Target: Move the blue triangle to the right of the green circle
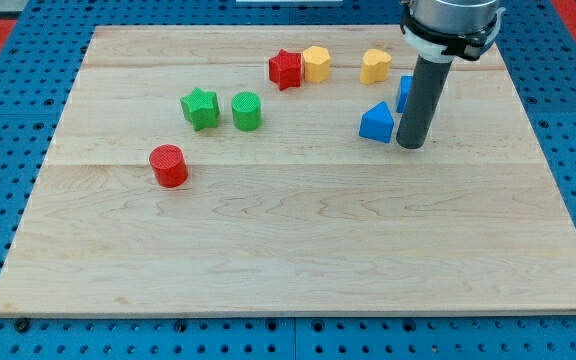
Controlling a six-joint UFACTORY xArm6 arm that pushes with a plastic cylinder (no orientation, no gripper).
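The blue triangle point(375, 123) lies on the wooden board at the view's upper right. My tip point(410, 144) stands just to its right, close to it or touching it. The green circle point(246, 110) sits well to the view's left of the triangle, with a green star point(200, 108) right beside it on its left. A second blue block point(404, 92) is partly hidden behind the rod.
A red star point(286, 69) and a yellow hexagon point(316, 63) touch near the view's top centre. A yellow heart-like block point(375, 66) lies to their right. A red circle point(168, 165) sits at the left. The board point(298, 250) rests on a blue perforated table.
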